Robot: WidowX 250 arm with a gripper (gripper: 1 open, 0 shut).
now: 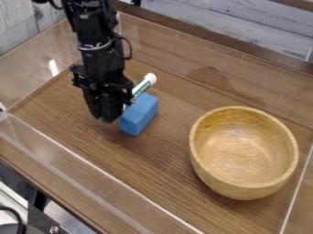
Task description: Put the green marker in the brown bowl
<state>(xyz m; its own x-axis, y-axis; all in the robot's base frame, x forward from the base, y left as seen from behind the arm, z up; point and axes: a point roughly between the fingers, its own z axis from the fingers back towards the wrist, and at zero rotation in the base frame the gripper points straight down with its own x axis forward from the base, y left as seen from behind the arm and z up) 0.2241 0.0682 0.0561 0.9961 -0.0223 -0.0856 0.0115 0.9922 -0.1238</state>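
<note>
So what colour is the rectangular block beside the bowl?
Blue; the block shows clearly in the camera view.

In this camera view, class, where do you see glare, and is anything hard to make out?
Camera view: pale glare streaks on the clear wall and the wooden table; the brown bowl is sharp and evenly lit; the black gripper hides only the lower end of the green marker beside the blue block.

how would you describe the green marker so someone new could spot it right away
Start at the big brown bowl on the right of the wooden table, then look left to the blue block beside the black arm. The green marker sits just behind the block: slim and white-barrelled, not chunky or blue.
</note>
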